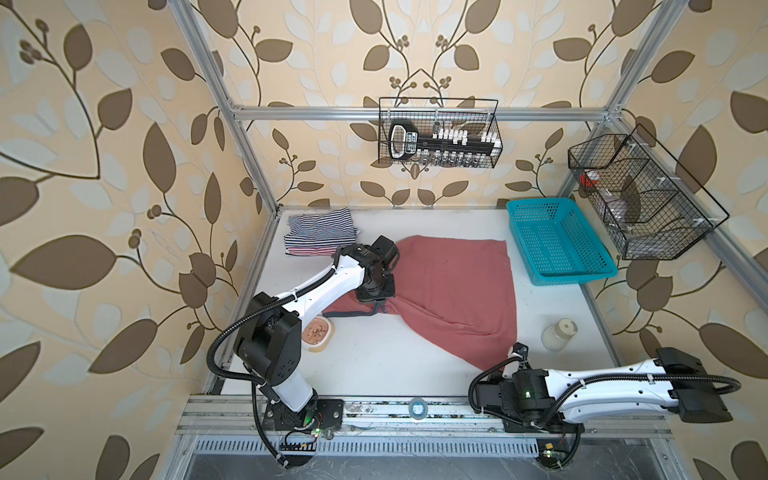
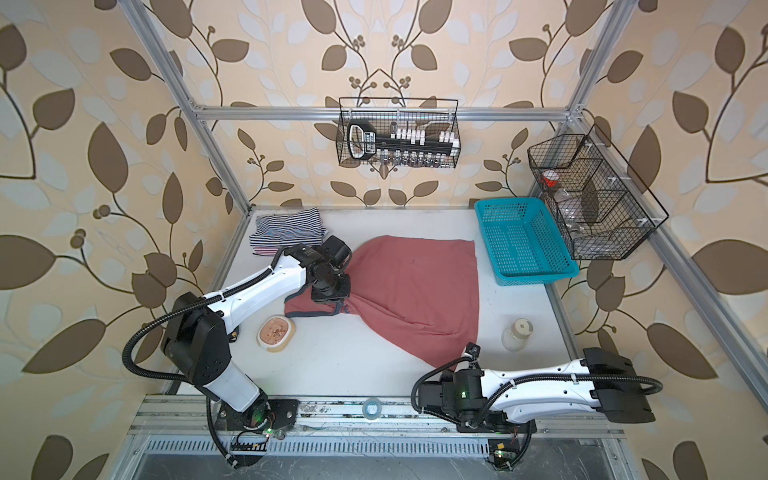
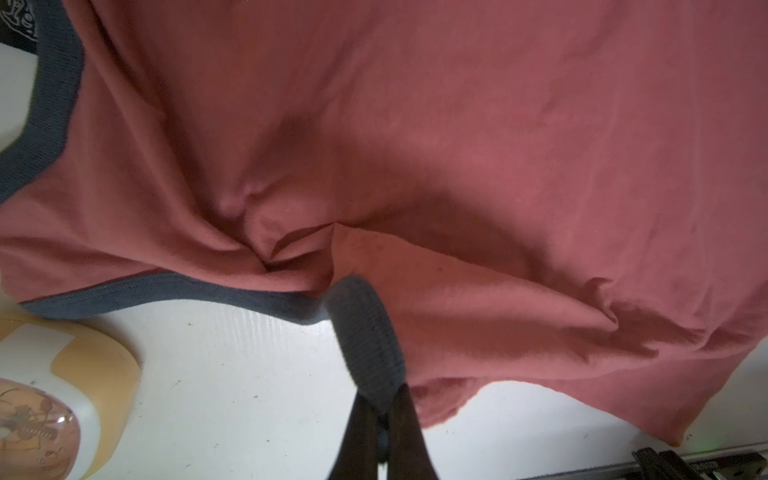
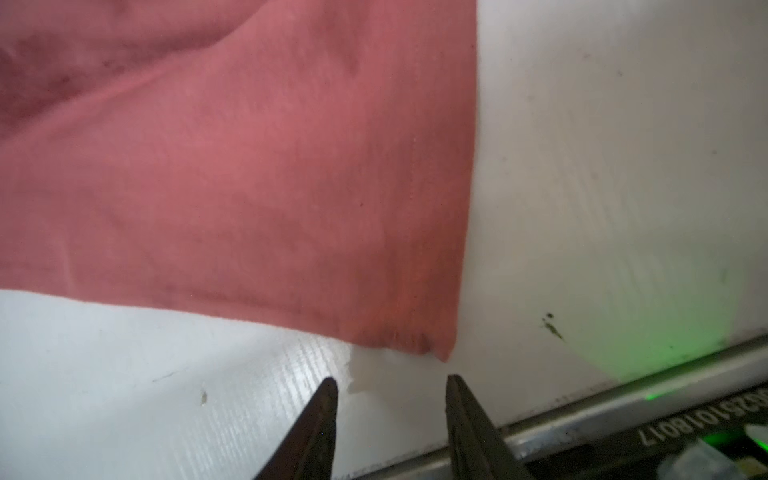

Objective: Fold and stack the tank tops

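The dusty red tank top (image 1: 453, 286) (image 2: 415, 286) lies spread across the middle of the table. My left gripper (image 3: 384, 405) is shut on its grey-blue strap (image 3: 365, 332), at the garment's left end (image 1: 376, 309). My right gripper (image 4: 392, 384) is open, its tips a short way from the hem corner (image 4: 436, 349) and holding nothing. That corner lies near the table's front edge. At the back left the navy-white striped tank top (image 1: 322, 230) (image 2: 291, 226) lies folded on the red-white striped tank top (image 1: 309, 250).
A teal basket (image 1: 557, 241) stands at the back right. A white-lidded jar (image 1: 559, 334) stands right of the hem. A tan dish (image 1: 318, 332) lies just in front of the left gripper. Two wire baskets (image 1: 440, 133) (image 1: 640, 195) hang on the walls. A tape roll (image 1: 417, 407) sits on the front rail.
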`<state>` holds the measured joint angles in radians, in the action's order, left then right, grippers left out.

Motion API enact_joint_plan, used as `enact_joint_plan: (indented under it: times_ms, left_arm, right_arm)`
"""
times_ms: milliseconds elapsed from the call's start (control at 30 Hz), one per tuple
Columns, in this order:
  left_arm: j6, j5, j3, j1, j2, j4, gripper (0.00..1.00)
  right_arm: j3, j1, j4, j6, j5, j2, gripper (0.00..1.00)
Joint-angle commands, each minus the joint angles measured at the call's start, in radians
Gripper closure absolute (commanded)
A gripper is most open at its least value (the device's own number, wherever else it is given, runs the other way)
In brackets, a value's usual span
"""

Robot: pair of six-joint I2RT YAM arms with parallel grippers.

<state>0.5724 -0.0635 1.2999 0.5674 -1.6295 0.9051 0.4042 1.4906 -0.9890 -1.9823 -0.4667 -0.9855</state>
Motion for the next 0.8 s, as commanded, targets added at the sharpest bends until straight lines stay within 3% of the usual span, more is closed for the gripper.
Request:
enact_joint_plan:
  times_ms: [0,367,500,767]
  left_arm:
    - [-0.026,-0.013,-0.004,-0.009,0.057,0.017,1.00]
    - [-0.031,-0.023,-0.005,-0.010,0.061,0.021,1.00]
    - [-0.032,-0.032,-0.005,-0.010,0.051,0.023,1.00]
    - [-0.032,-0.070,-0.005,-0.010,0.046,0.008,1.00]
  right_arm:
    - [0.032,0.008,-0.115,-0.575,-0.015,-0.014,0.56]
    - [-0.019,0.008,-0.204,-0.662,-0.065,0.147,0.54]
    - [-0.039,0.008,-0.238,-0.688,-0.031,0.191,0.55]
    - [-0.001,0.002,-0.254,-0.692,0.019,0.053,0.59]
